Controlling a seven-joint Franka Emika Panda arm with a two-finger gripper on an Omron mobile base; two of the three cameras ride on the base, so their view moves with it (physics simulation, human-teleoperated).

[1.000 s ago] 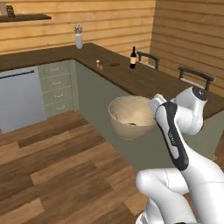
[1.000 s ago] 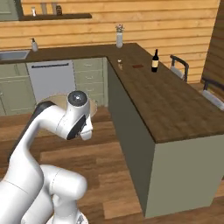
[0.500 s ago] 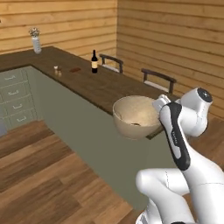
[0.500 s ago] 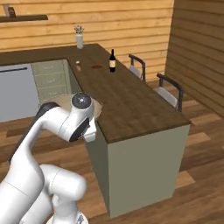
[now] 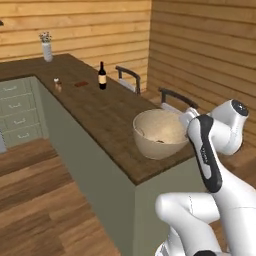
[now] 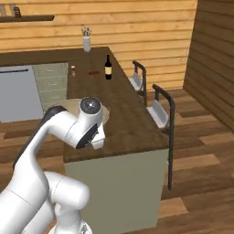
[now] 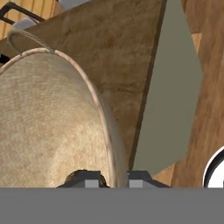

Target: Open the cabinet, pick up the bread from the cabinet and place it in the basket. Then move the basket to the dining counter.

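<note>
- Wood-plank walls back a long dark-brown dining table [image 5: 105, 112] on sage-green sides.
- Tan basket [image 5: 161, 133] is up over the table's near end, by the right edge.
- Tool [image 7: 112, 180] is pinched narrow on the basket's rim, one fingertip inside, one outside.
- Far along the table stand a dark bottle [image 5: 102, 76] and a vase [image 5: 46, 46].
- Two chairs [image 6: 161, 114] wait on the right side.
</note>
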